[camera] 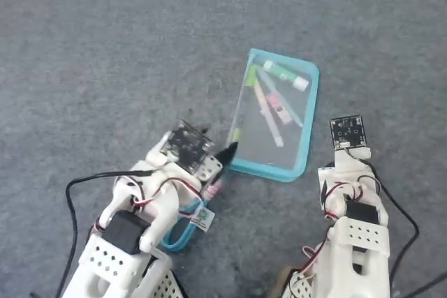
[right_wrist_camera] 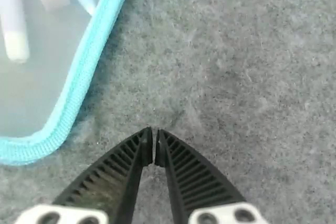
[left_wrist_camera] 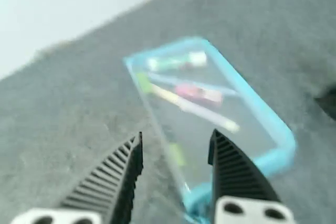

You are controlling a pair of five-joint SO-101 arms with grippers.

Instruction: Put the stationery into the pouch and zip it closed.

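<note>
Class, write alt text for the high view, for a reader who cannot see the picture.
A clear pouch with turquoise edging lies on a grey table, holding coloured pens and markers. The left arm's tool is at the pouch's near left corner; the right arm stands just off its near right corner.

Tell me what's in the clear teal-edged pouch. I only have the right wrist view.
Observer: The high view shows several pens and markers lying inside the clear teal-edged zip pouch, with green, pink, yellow and blue among them.
Operator: Where's the left gripper?
Observer: The left gripper is at the pouch's near corner on the left arm's side. Its jaws stand open either side of the pouch's long edge.
</note>
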